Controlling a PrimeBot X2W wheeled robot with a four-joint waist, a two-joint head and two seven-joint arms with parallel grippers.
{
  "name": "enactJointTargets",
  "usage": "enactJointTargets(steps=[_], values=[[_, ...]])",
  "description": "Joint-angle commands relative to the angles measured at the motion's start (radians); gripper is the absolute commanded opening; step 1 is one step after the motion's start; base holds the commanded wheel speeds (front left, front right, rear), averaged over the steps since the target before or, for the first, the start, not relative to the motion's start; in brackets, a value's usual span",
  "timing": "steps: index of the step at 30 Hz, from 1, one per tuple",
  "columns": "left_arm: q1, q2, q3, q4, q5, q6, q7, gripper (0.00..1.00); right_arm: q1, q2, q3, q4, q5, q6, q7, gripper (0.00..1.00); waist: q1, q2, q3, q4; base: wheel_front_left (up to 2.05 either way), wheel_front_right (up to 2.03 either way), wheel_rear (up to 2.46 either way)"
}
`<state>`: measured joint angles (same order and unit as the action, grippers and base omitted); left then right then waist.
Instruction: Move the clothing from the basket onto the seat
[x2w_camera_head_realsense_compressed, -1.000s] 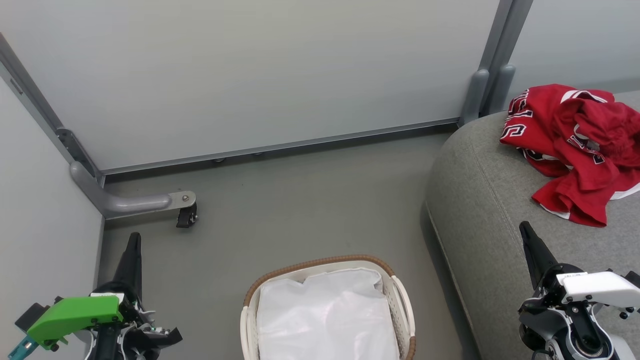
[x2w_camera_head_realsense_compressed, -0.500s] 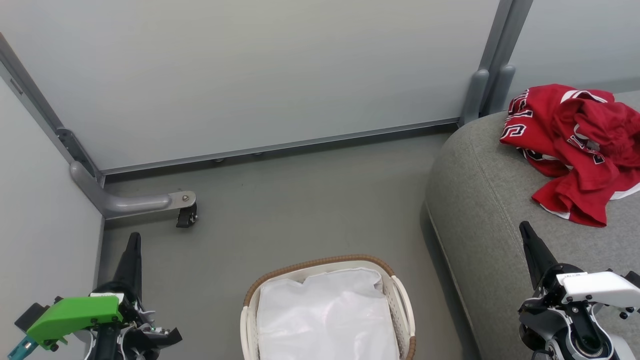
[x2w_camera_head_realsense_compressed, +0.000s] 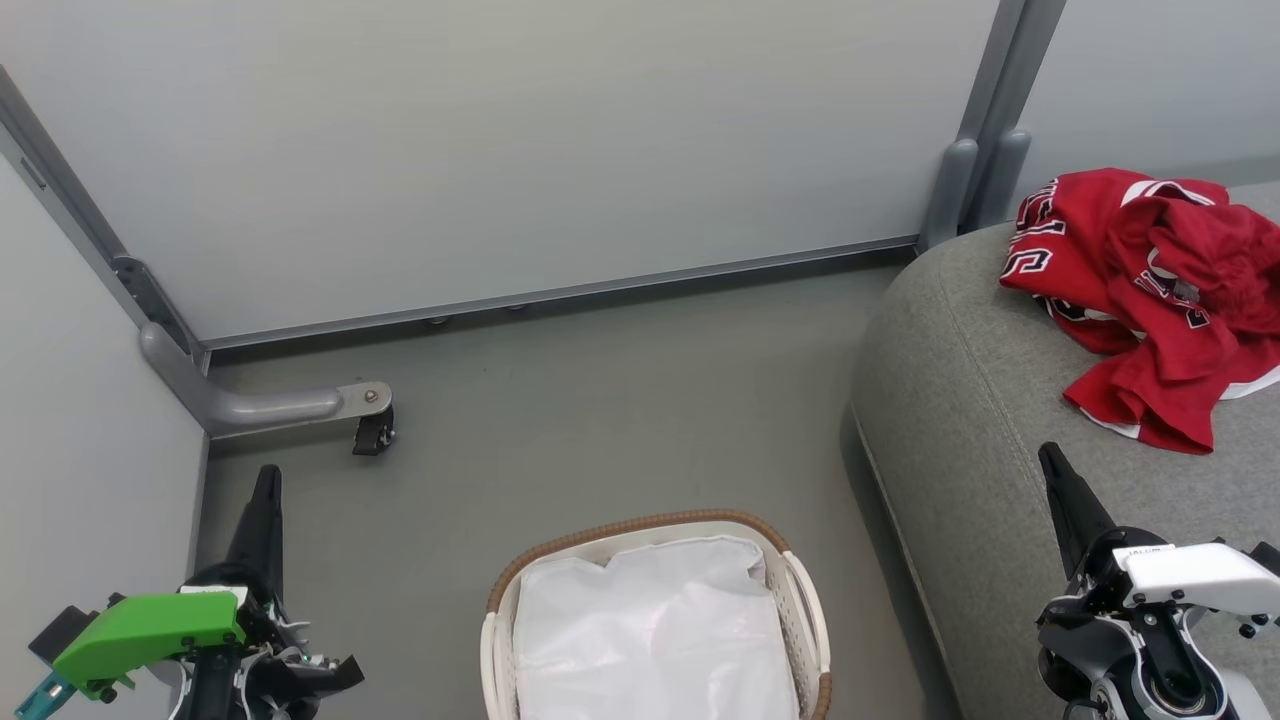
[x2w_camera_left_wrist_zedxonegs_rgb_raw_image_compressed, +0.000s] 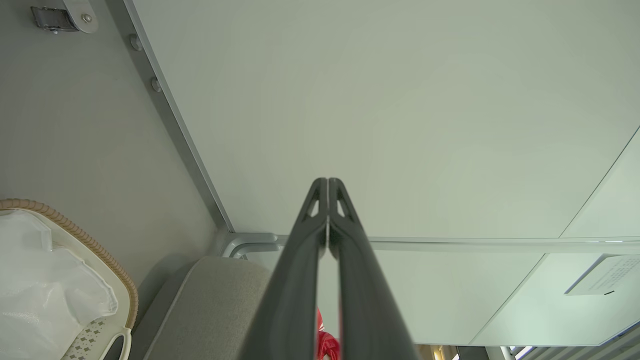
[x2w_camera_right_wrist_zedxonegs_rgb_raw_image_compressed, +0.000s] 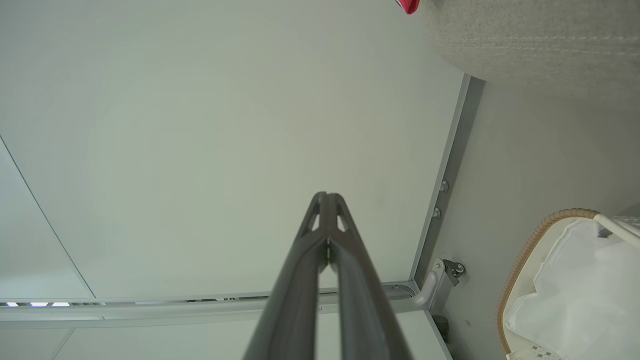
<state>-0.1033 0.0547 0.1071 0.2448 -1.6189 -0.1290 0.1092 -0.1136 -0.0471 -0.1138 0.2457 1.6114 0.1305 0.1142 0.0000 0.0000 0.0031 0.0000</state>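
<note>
The clothing, red jerseys with black lettering, lies crumpled on the light grey seat at the right; a red scrap peeks past the seat in the right wrist view. The white basket with a brown rim stands at the bottom centre on the floor, only its white liner showing inside. My left gripper is shut and empty at the lower left, left of the basket. My right gripper is shut and empty over the seat's front, below the clothing. Both fingertip pairs touch in the wrist views.
Pale grey partition walls close off the back and left. A grey metal foot with a black castor sits on the floor at the left. Bare grey floor lies between the basket, the walls and the seat.
</note>
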Motion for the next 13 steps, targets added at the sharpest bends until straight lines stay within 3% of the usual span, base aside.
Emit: enactJointTargets(steps=[1, 13], values=[[-0.009, 0.001, 0.004, -0.001, 0.002, -0.003, 0.003, 0.0, 0.01, -0.006, -0.002, -0.003, 0.003, 0.0, 0.003, 0.0, 0.0, 0.0, 0.0, 0.0, 0.0, 0.0, 0.0], [-0.01, 0.0, 0.005, -0.001, 0.004, -0.003, 0.004, 0.0, 0.01, -0.006, -0.002, -0.003, 0.003, 0.0, 0.003, 0.0, 0.0, 0.0, 0.0, 0.0, 0.0, 0.0, 0.0]])
